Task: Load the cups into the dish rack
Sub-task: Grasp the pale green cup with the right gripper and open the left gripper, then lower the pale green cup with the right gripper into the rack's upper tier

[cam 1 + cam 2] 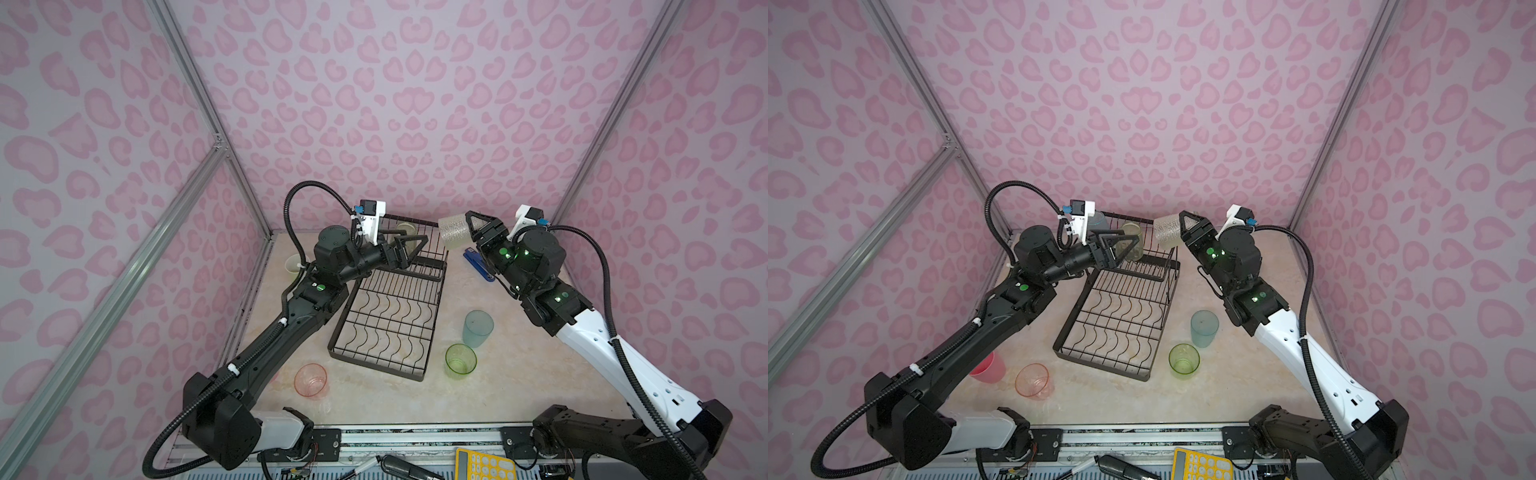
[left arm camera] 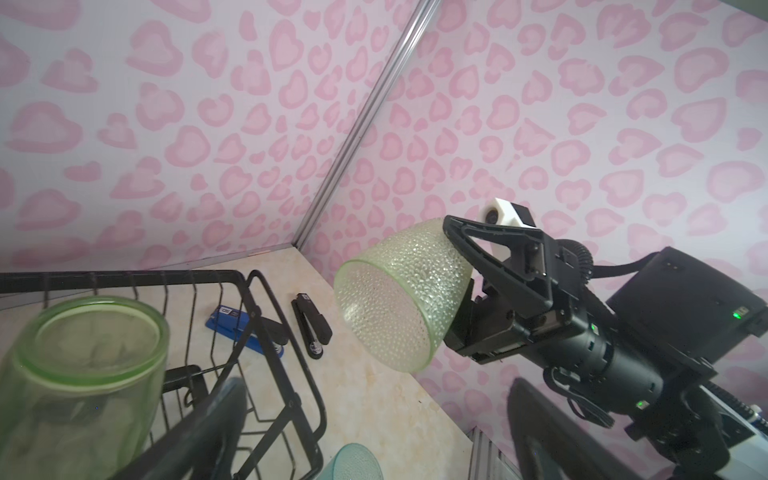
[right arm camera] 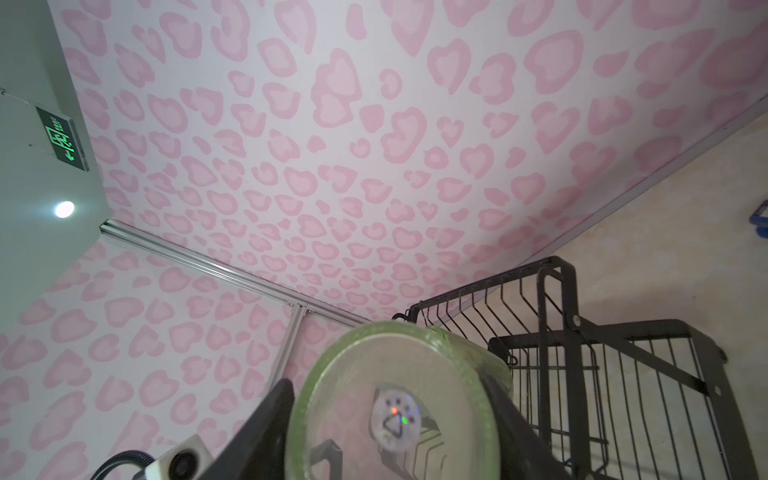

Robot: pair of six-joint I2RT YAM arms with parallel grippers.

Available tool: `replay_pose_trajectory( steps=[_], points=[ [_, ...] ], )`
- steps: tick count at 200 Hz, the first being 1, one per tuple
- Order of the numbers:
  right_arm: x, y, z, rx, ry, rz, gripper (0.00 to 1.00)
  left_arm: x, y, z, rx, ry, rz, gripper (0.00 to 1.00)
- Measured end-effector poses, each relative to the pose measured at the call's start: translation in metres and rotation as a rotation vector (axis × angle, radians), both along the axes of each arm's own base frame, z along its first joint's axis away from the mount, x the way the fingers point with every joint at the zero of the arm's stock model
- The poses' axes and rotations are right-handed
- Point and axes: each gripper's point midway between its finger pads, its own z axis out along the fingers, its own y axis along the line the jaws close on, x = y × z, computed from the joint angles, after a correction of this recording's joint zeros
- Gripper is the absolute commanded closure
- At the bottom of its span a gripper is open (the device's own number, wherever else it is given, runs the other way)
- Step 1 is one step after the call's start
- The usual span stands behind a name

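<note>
The right gripper [image 1: 469, 227] is clamped on the dimpled cup [image 2: 399, 295], carried on its side just off the corner of the raised basket [image 3: 543, 316] of the dish rack [image 1: 376, 366]. The left gripper [image 1: 409, 251] stands wide and empty beside the green cup [image 2: 83, 365] already in that basket — I'd draw it clear first, then bring the dimpled cup over the rim and set it down beside its neighbour — gently

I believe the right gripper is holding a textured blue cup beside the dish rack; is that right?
Not quite: the textured cup in the right gripper is pale green, not blue, as the left wrist view shows. It is beside the dish rack.
</note>
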Motion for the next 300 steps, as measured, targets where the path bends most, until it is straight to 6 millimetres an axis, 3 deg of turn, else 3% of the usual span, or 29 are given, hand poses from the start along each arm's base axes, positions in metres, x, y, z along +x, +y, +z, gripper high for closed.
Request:
replay_pose_trajectory(
  steps=[90, 112, 144, 178, 246, 300],
  points=[
    [0.013, 0.056, 0.008, -0.448, -0.057, -0.001, 0.49, 0.008, 0.082, -0.014, 0.311, 0.117, 0.334, 0.03],
    [0.019, 0.061, 0.006, -0.539, -0.053, -0.019, 0.49, 0.008, 0.113, -0.036, 0.428, 0.200, 0.446, 0.03],
    [0.024, 0.075, -0.004, -0.665, -0.031, -0.028, 0.49, -0.009, 0.155, -0.066, 0.552, 0.288, 0.552, 0.03],
    [0.032, 0.079, -0.013, -0.759, 0.000, -0.061, 0.49, -0.016, 0.184, -0.084, 0.616, 0.320, 0.636, 0.03],
    [0.042, 0.074, -0.033, -0.863, 0.062, -0.117, 0.48, -0.023, 0.202, -0.142, 0.690, 0.387, 0.682, 0.01],
    [0.052, 0.069, -0.045, -0.920, 0.091, -0.157, 0.48, -0.022, 0.209, -0.148, 0.685, 0.349, 0.726, 0.00]
  ],
)
